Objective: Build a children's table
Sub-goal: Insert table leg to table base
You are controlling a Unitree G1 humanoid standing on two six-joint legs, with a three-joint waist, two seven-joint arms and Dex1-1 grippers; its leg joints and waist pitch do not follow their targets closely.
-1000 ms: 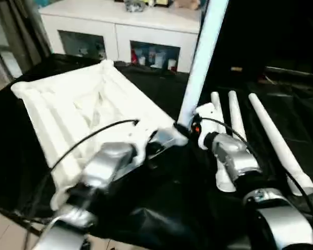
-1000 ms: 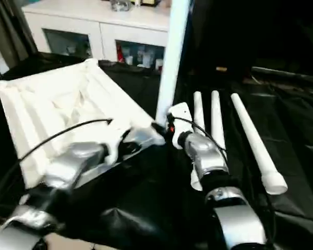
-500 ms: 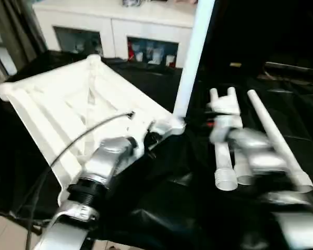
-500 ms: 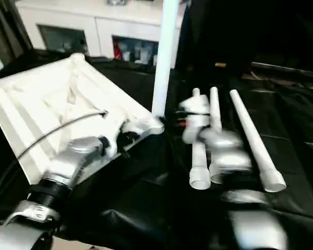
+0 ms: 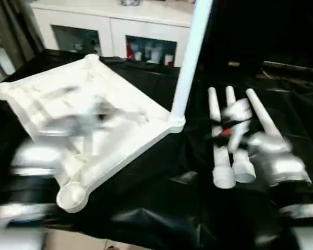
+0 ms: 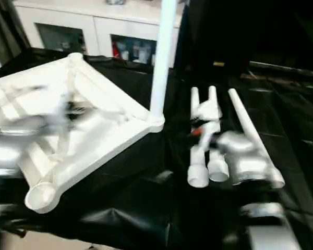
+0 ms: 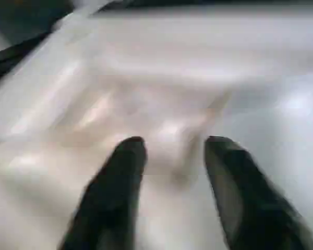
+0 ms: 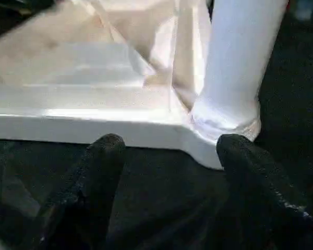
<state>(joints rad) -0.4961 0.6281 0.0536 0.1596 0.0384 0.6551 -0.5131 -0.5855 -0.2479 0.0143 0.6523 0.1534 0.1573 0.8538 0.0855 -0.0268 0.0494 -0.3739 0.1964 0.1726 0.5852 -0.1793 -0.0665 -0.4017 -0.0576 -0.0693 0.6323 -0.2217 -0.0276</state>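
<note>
The children's table top (image 5: 120, 135) lies upside down on the black cloth, ribbed underside up. One white leg (image 5: 190, 52) stands upright in its right corner socket (image 5: 175, 123). Three loose legs (image 5: 218, 146) lie side by side to the right. My left gripper (image 7: 175, 143) hovers open over the ribbed underside, nothing between its fingers. My right gripper (image 8: 171, 140) is open, facing the base of the upright leg (image 8: 235, 67) from a short way off and holding nothing. My right forearm (image 5: 276, 161) hangs over the loose legs.
A white cabinet (image 5: 115, 28) with glass-fronted compartments stands behind the table. Black cloth (image 5: 161, 208) covers the work surface. The near corner socket (image 5: 72, 196) of the top lies on the cloth, short of its front edge.
My left gripper let go at the table's right corner, opened and swung left over the underside. My right arm drew back from the upright leg to above the loose legs.
</note>
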